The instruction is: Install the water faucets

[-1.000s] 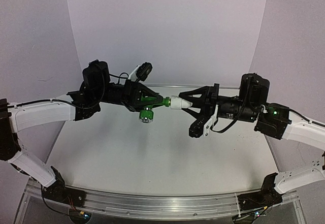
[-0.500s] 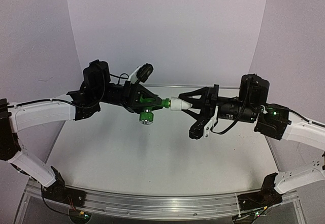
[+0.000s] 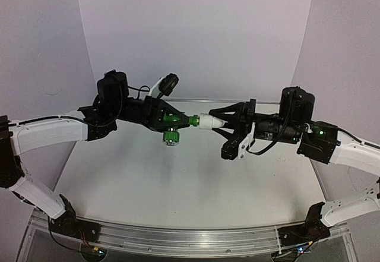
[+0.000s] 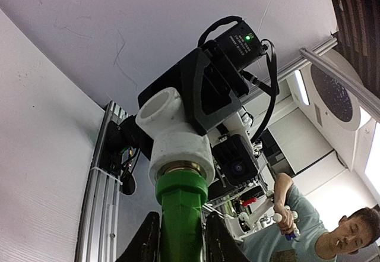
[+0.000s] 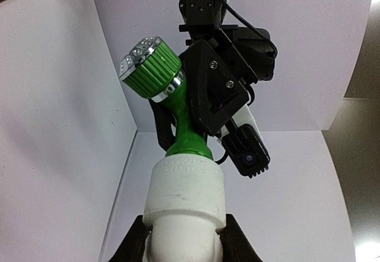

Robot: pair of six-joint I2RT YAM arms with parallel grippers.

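- Left wrist view: the green tap (image 4: pixel 180 205) runs off the bottom edge between the left gripper (image 4: pixel 181 247) fingers. Its knob is out of frame.
- Right wrist view: the white fitting (image 5: pixel 185 193) is cut off at the bottom edge between the right gripper (image 5: pixel 184 247) fingers.
- Overhead: the left gripper's fingers cover most of the tap's body.
- How deep the tap's end sits inside the fitting cannot be told.
- Behind the right gripper, a person (image 4: pixel 309 232) is cropped at the corner.

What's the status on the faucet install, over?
Left gripper shut on green tap. Right gripper shut on white fitting. Parts joined midair. No obstruction seen.
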